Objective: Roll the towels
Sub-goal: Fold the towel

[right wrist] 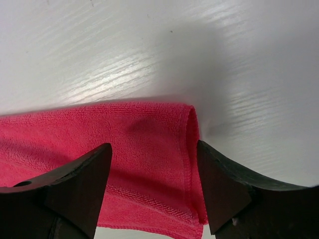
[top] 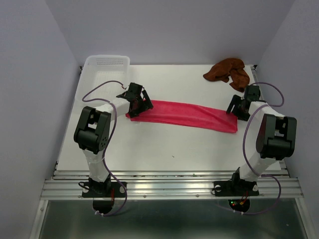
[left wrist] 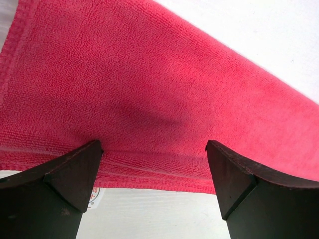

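Note:
The pink-red towel (top: 185, 115) lies folded into a long flat strip across the middle of the white table. My left gripper (top: 135, 104) is open over the strip's left end; in the left wrist view its two dark fingers stand apart above the towel's (left wrist: 149, 89) hemmed edge. My right gripper (top: 238, 110) is open over the strip's right end; the towel's (right wrist: 144, 154) folded end lies between its fingers. The rust brown towel (top: 228, 72) lies crumpled at the back right corner, behind the right gripper.
A translucent white plastic basket (top: 105, 68) stands at the back left corner, close behind my left arm. The table's (top: 169, 144) metal rail runs along the near edge. A small white label (left wrist: 94, 197) shows by the left finger.

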{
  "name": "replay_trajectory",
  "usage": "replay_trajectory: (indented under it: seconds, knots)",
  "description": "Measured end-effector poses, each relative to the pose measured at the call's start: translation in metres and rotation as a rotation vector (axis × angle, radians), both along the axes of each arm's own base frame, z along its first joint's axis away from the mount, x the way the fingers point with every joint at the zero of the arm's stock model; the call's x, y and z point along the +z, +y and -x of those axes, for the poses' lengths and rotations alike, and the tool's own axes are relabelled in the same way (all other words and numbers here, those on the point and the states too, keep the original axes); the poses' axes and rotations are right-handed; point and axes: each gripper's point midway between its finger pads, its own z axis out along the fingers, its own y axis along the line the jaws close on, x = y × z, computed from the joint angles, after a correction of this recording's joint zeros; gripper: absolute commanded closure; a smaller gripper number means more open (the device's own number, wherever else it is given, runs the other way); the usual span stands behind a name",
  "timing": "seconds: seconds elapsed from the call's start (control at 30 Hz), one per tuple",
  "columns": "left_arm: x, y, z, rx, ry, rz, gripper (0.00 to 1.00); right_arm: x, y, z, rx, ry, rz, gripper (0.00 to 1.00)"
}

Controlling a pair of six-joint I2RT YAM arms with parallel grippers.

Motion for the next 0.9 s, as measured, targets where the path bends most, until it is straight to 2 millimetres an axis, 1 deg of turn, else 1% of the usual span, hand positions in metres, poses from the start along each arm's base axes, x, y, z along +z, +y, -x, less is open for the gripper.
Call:
replay_trajectory:
  seconds: [0.17, 0.27, 0.37, 0.5, 0.67, 0.7, 0.73, 0.77, 0.9]
  knots:
    - [0.0, 0.0, 0.0, 0.001, 0.001, -0.002, 0.01, -0.004, -0.001, -0.003, 0.005, 0.0, 0.006, 0.34]
    - [0.0, 0.001, 0.0, 0.002, 0.001, -0.003, 0.01, -0.005, -0.002, -0.004, 0.004, 0.001, 0.012, 0.49]
    - [0.0, 0.001, 0.0, 0.002, 0.002, -0.003, 0.01, -0.006, -0.004, -0.005, 0.004, 0.004, 0.019, 0.59]
    - [0.0, 0.001, 0.0, 0.003, 0.001, -0.005, 0.01, -0.006, -0.007, -0.005, -0.005, 0.005, 0.035, 0.62]
    - [0.0, 0.001, 0.0, 0.003, 0.001, -0.006, 0.01, -0.008, -0.015, -0.004, -0.023, 0.016, 0.074, 0.75]
    - [0.0, 0.001, 0.0, 0.003, 0.001, -0.006, 0.01, -0.008, -0.017, -0.003, -0.026, 0.019, 0.085, 0.84]
    - [0.0, 0.001, 0.0, 0.003, 0.001, -0.006, 0.01, -0.008, -0.02, -0.003, -0.028, 0.021, 0.098, 0.89]
    - [0.0, 0.001, 0.0, 0.003, 0.001, -0.006, 0.01, -0.008, -0.021, -0.003, -0.03, 0.022, 0.103, 0.99]
    - [-0.001, 0.002, 0.001, 0.003, 0.002, -0.011, 0.01, -0.01, -0.025, -0.002, -0.023, 0.032, 0.129, 0.99]
